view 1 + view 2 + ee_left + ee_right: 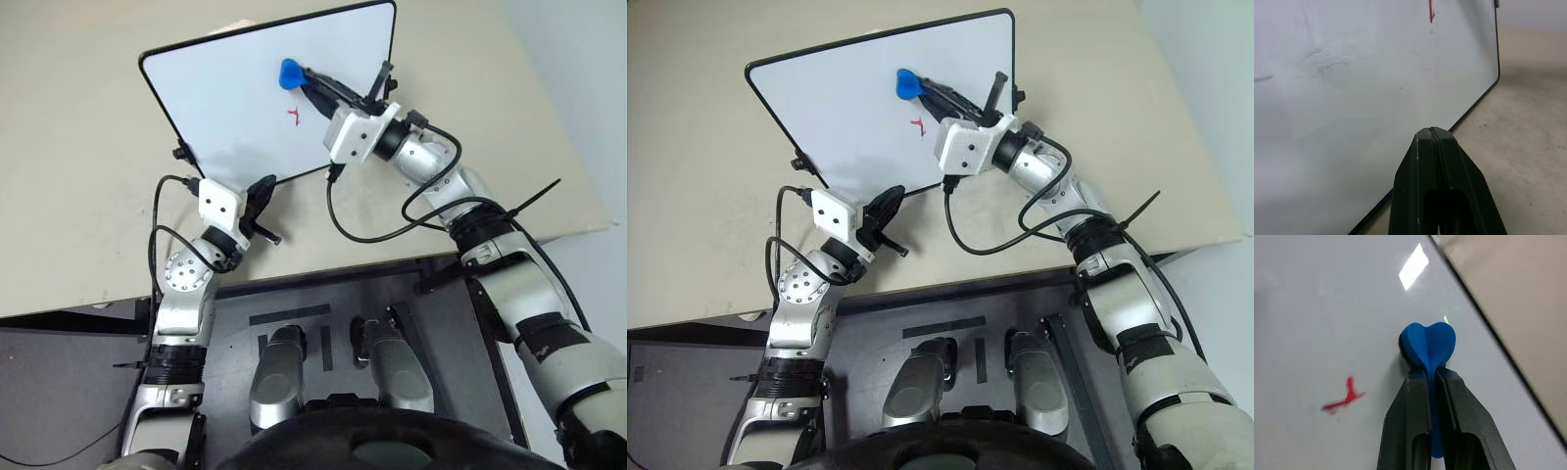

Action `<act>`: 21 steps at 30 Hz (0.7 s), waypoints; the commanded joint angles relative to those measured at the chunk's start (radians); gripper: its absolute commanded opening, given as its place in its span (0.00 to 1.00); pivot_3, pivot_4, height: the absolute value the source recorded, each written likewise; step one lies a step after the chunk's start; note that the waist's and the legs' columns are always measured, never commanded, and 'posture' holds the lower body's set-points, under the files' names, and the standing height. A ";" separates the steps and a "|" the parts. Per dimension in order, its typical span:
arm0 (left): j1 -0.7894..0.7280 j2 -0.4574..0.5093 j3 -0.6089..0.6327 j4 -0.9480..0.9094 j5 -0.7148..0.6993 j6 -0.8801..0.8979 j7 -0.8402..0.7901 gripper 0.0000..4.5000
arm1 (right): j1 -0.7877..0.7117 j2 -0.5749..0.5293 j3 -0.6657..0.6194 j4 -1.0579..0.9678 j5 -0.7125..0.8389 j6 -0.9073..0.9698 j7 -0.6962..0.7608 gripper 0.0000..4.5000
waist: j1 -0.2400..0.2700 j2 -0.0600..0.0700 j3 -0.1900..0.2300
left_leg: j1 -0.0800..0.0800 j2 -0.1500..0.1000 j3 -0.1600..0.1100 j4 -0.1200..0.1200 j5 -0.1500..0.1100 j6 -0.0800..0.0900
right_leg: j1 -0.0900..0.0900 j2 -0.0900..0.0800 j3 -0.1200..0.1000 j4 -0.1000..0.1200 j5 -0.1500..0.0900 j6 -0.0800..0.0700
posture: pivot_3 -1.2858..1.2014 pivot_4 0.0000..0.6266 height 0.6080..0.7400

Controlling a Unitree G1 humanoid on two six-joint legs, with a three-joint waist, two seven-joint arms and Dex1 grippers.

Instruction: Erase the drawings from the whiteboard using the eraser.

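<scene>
A broad, matte beige tabletop [78, 176] fills most of the scene, its near edge running above a dark grey floor [460, 333] marked with short strips of black tape [289, 314]. A pale wall [588, 88] stands at right.

You get bright, even light; a hard white glare patch sits on the whiteboard [1327, 293] just beyond the eraser [1428, 345], whose soft shadow falls beside it.
</scene>
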 commanded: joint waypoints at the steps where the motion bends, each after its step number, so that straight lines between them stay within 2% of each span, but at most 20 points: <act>1: -0.013 -0.002 0.001 -0.013 0.005 -0.027 0.001 0.00 | 0.012 0.014 0.022 0.036 -0.026 0.008 -0.012 0.02 | 0.000 0.000 0.000 | 0.000 0.000 0.000 0.000 0.000 0.000 | 0.000 0.000 0.000 0.000 0.000 0.000 | 0.52 0.24 1.00; 11: -0.010 0.001 0.004 -0.012 0.004 -0.034 0.002 0.00 | 0.069 0.023 0.070 0.139 -0.065 -0.006 0.007 0.02 | 0.000 0.000 0.000 | 0.001 0.000 0.000 0.000 -0.002 -0.004 | 0.000 0.000 0.000 0.001 0.003 -0.002 | 0.52 0.24 1.00; 21: -0.014 0.002 0.001 -0.014 0.006 -0.033 0.000 0.00 | 0.033 0.019 0.036 0.070 -0.058 -0.036 -0.055 0.02 | -0.001 0.000 0.000 | 0.000 0.000 0.000 0.001 -0.001 -0.001 | -0.001 0.000 0.000 -0.001 0.001 0.001 | 0.52 0.24 1.00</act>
